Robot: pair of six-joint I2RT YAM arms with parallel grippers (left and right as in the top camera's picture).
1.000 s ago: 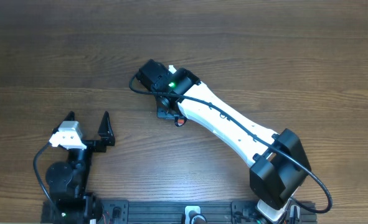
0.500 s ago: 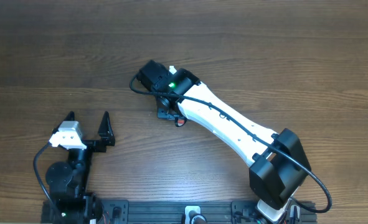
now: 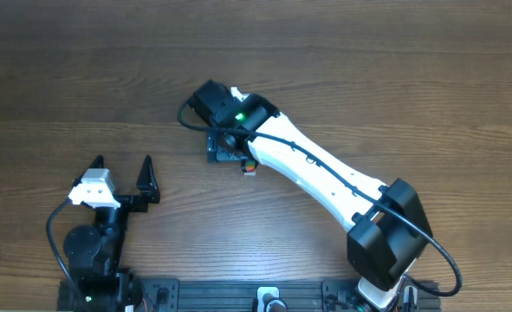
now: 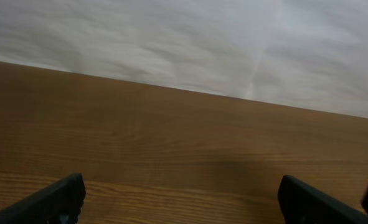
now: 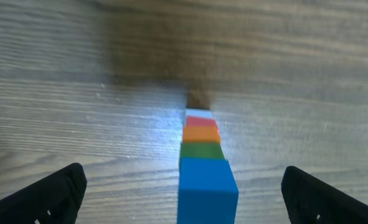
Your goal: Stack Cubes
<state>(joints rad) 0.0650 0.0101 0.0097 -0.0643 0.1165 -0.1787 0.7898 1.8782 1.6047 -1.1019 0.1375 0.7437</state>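
Note:
A tower of coloured cubes stands on the wooden table, seen from above in the right wrist view: a blue cube [image 5: 207,186] on top, then green [image 5: 202,150], orange [image 5: 200,133] and red [image 5: 198,121] below. My right gripper [image 5: 184,184] is open above it, its fingers wide apart on either side and clear of the blue cube. From the top camera the right gripper [image 3: 226,146] sits mid-table and hides most of the tower; a red-orange sliver of the tower [image 3: 249,168] peeks out beside it. My left gripper [image 3: 123,166] stands open near its base, holding nothing.
Bare wooden tabletop [image 3: 394,78] spreads all around the tower. In the left wrist view the left gripper [image 4: 180,190] faces the table with a pale wall [image 4: 171,37] behind it. The right arm's white link [image 3: 316,169] crosses the middle diagonally.
The right gripper's fingers have spread apart and its head has shifted slightly up-left in the top view. The left arm has not moved.

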